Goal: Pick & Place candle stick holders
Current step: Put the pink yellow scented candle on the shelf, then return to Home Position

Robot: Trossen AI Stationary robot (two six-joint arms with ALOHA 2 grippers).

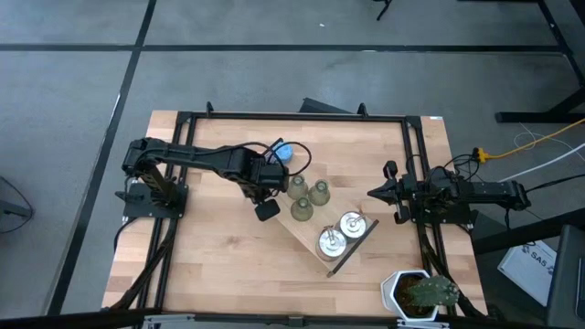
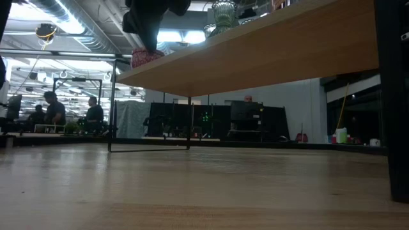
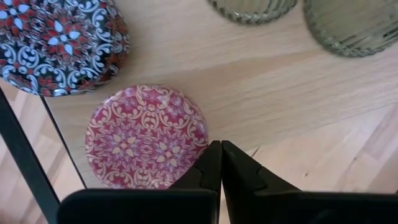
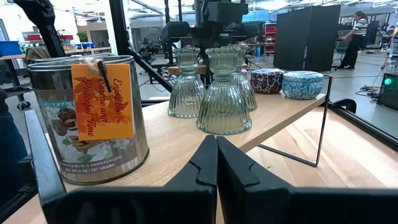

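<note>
The holders stand on a raised wooden tray (image 1: 309, 234) set slantwise on the table. The blue one (image 1: 281, 153) is at its far end, three olive-green ones (image 1: 319, 193) in the middle, and two silver ones (image 1: 352, 222) at its near right end. My left gripper (image 1: 267, 208) is shut above the tray's left side. In the left wrist view its fingertips (image 3: 221, 155) are beside the pink holder (image 3: 146, 137), with the blue one (image 3: 62, 43) behind. My right gripper (image 1: 373, 193) is shut and empty at the table's right, pointing at the tray. My left gripper's shut fingertips come from above and stand at the pink holder's rim (image 3: 204, 144). I cannot tell whether they touch it. The holder stands upright on the tray.
The tray rests on a thin black metal frame (image 4: 320, 121) above the table. A potted plant (image 1: 422, 294) stands at the near right corner. Bare table lies on the near left (image 1: 210, 265). People show in the room behind (image 2: 54, 108).
</note>
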